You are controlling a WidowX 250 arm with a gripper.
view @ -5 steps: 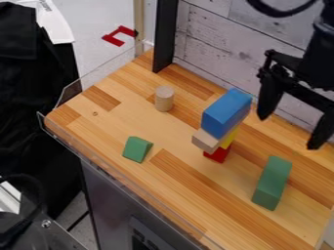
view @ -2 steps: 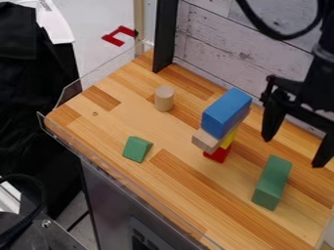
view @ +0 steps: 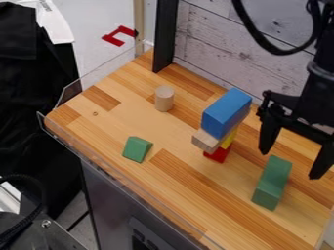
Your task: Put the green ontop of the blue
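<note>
Blocks of two lengths give you your green: the long green block (view: 271, 183) lies on the wooden tabletop (view: 196, 195) at the right, a smooth, flat-sided bar with crisp edges. Above its far end you have the black gripper (view: 290, 164), its two tapering, jointed fingers spread wide, pointing down.

Left of the long bar, you see the stack, topped by the blue block (view: 225, 113), a chunky, smooth rectangle that sits tilted. Directly beneath it is a pale wood-coloured block (view: 205, 140), then a yellow block (view: 228, 139) and, lowest, a red block (view: 218, 154).

Farther left, you have the short green block (view: 137, 149), wedge-like with sloping faces. Behind it stands a plain, upright round peg (view: 164, 98).

Your tabletop is made of joined strips in light and darker grain, edged by a clear, glossy guard (view: 85, 78). Behind it you have a wall of whitewashed, weathered planks (view: 221, 36) and an upright black post (view: 165, 34).
</note>
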